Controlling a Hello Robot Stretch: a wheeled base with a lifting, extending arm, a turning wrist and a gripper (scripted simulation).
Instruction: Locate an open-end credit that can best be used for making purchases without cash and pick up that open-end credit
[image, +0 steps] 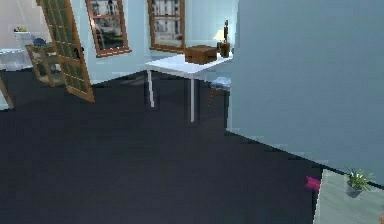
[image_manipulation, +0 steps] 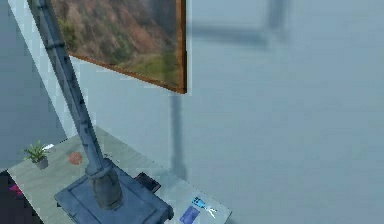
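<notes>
In the arm side view a pale tabletop (image_manipulation: 70, 175) stands against the wall. Near its right end lie two small flat pieces, one light blue and white (image_manipulation: 201, 204) and one darker blue (image_manipulation: 189, 214); they are card-sized, but I cannot tell what they are. A dark flat thing (image_manipulation: 148, 182) lies just left of them. A tall grey pole on a heavy dark base (image_manipulation: 105, 200) rises from the table. A small potted plant (image_manipulation: 38, 154) stands at the table's left end, and the same plant (image: 357, 181) stands on the table's corner (image: 335, 208) in the forward view.
A landscape painting (image_manipulation: 120, 35) hangs above the table. A pink thing (image: 313, 183) sits by the table's corner. Ahead stands a white table (image: 165, 66) with a brown box (image: 201, 54) and a dark figure (image: 224, 42). A glazed wooden door (image: 68, 45) stands at the left, across dark open floor.
</notes>
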